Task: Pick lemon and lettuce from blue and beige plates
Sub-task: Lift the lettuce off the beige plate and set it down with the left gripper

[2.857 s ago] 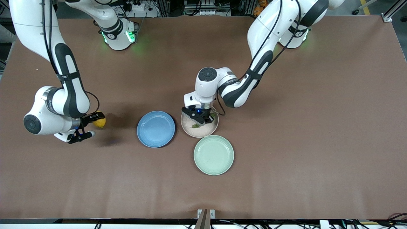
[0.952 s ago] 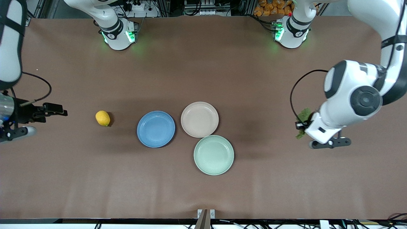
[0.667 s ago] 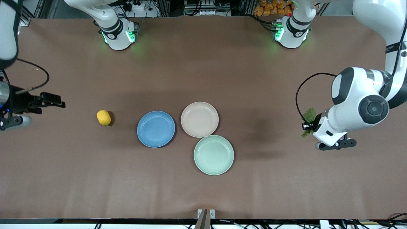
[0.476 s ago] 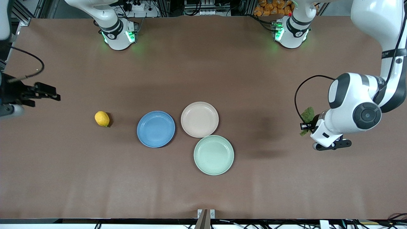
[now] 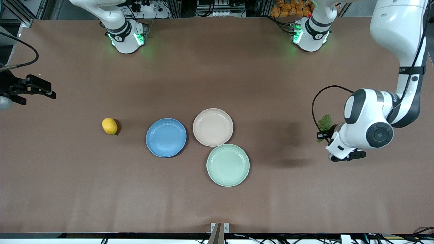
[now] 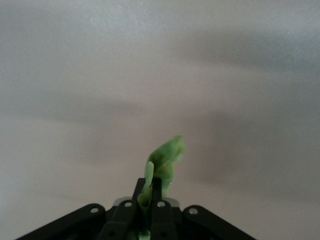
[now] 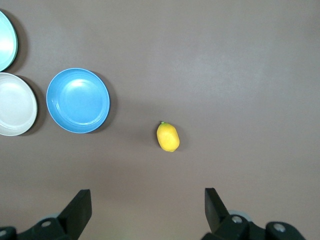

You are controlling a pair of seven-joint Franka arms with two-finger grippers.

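Note:
The lemon (image 5: pixel 109 126) lies on the bare table beside the blue plate (image 5: pixel 166 137), toward the right arm's end; it also shows in the right wrist view (image 7: pixel 168 136). The blue plate and the beige plate (image 5: pixel 213 127) hold nothing. My right gripper (image 5: pixel 47 92) is open and empty, high over the table's edge at the right arm's end, with its fingers wide apart in its wrist view (image 7: pixel 146 200). My left gripper (image 5: pixel 322 134) is shut on the lettuce (image 5: pixel 324 122) over bare table toward the left arm's end. The leaf sticks out past the fingers (image 6: pixel 164 167).
A pale mint-green plate (image 5: pixel 228 165) sits touching the beige plate, nearer to the front camera. The right wrist view shows the blue plate (image 7: pixel 78 100), the beige plate (image 7: pixel 15 104) and an edge of the mint plate (image 7: pixel 5 40).
The right gripper let go of the lemon on the table and drew back up toward its end. The left gripper took the lettuce off the beige plate and carried it toward the left arm's end.

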